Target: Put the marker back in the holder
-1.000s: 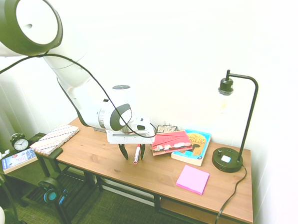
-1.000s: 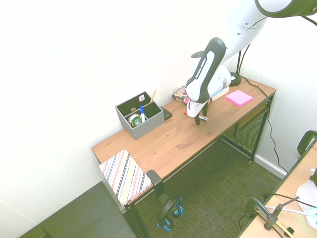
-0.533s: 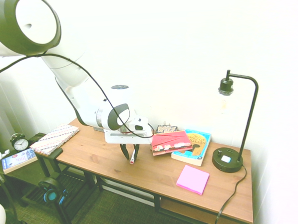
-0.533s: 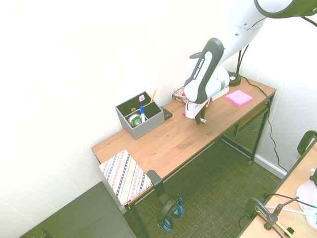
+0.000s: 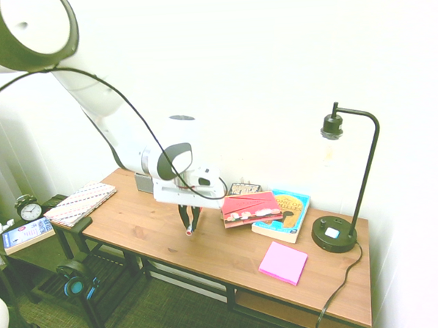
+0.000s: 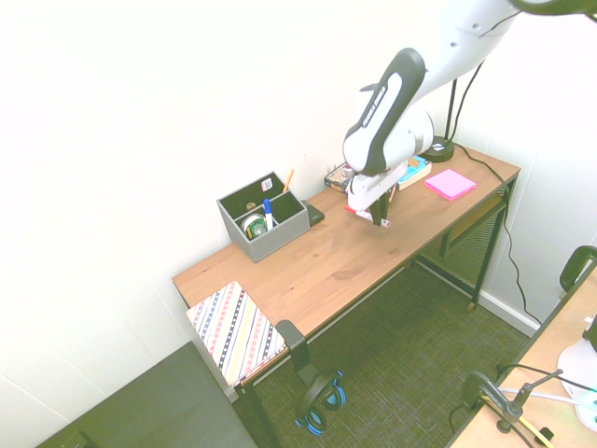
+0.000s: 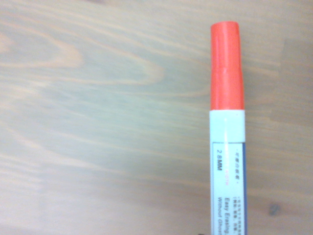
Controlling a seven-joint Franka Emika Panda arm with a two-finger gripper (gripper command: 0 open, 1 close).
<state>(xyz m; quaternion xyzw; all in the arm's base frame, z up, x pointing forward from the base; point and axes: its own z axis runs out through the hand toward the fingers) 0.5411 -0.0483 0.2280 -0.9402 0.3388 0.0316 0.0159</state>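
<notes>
The tool [image 5: 190,223] grips the marker [image 5: 189,226], seemingly clear of the desk [image 5: 231,255].

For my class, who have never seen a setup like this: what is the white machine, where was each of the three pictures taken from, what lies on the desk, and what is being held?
The white machine is a robot arm. Its end effector is shut on the marker, red cap pointing toward the wall, lifted above the wooden desk. Two pictures come from room cameras on opposite sides of the arm; the third comes from a camera on the wrist, showing the marker close up over the wood. On the desk are the grey holder with a blue pen, books, a pink notepad, a black lamp and a striped notebook.
</notes>
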